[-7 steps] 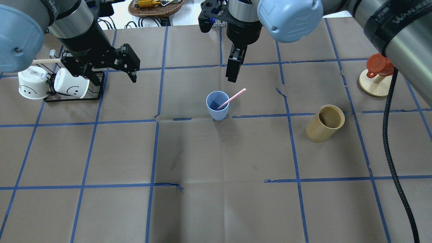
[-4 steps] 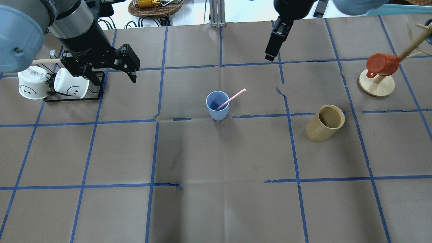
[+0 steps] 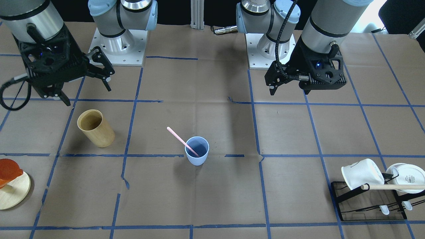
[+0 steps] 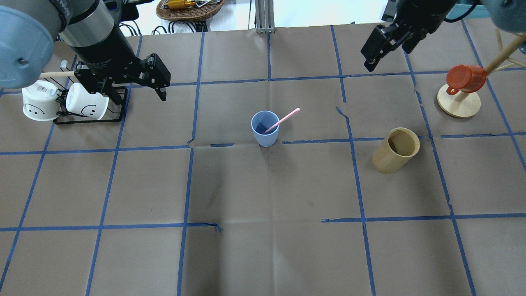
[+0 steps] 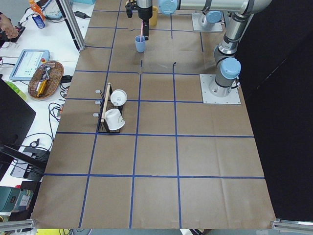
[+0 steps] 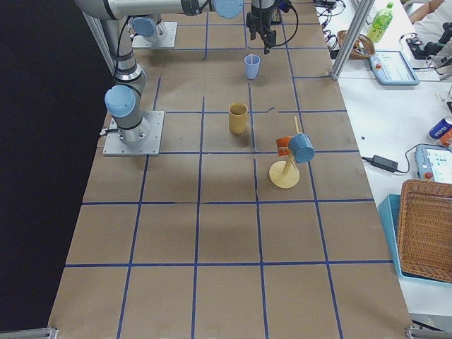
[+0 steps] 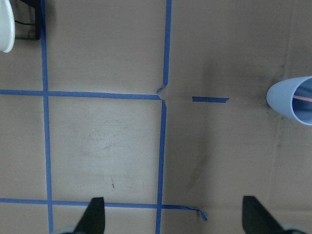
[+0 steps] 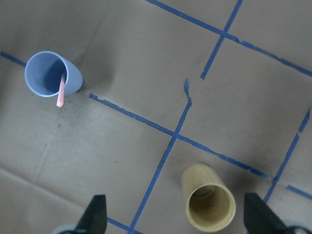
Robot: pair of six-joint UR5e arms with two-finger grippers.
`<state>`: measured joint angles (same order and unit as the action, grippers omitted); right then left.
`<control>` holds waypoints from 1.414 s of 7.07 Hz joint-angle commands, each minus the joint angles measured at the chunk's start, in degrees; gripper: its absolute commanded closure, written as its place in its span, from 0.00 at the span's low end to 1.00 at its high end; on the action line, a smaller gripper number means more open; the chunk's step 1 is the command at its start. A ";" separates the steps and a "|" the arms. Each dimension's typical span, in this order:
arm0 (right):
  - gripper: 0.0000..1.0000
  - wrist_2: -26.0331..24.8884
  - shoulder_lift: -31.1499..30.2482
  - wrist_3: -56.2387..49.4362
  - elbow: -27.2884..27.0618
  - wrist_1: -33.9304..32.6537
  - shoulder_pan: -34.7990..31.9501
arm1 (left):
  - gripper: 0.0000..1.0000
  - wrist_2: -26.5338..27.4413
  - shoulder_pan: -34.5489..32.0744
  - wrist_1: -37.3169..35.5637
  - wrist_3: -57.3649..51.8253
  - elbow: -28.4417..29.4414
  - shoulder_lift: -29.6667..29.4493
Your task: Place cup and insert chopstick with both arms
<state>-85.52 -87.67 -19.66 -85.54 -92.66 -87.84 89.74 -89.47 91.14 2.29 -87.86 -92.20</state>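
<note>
With left gripper (image 7: pixel 173 217) and right gripper (image 8: pixel 175 217) both spread empty, the chopstick (image 4: pixel 287 116) leaning in the cup (image 4: pixel 265 139) looks light, stiff, slippery: best pinched at its free upper end.

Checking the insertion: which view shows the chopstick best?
The overhead exterior view: the chopstick leans in the cup, its upper end past the rim, nothing blocking. Front-facing shows much the same; right wrist foreshortens it; left wrist catches a sliver; side views barely show it.

Silver-grey arms (image 3: pixel 327 23), pale blue joint caps (image 3: pixel 99 6), black ribbed cable (image 3: pixel 282 33)
</note>
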 commanded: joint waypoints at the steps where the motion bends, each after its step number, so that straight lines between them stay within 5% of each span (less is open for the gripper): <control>1: 0.00 -4.71 -2.94 15.25 -7.25 -3.40 -0.05 | 0.00 0.00 0.00 0.00 0.00 -0.03 0.00; 4: 0.00 -5.10 -3.47 24.55 -6.84 -1.65 -2.94 | 0.00 0.00 0.00 0.00 0.00 -0.03 0.00; 10: 0.00 -3.25 -4.17 23.88 -7.01 5.56 -3.75 | 0.00 0.09 0.09 0.09 0.09 -0.03 -0.09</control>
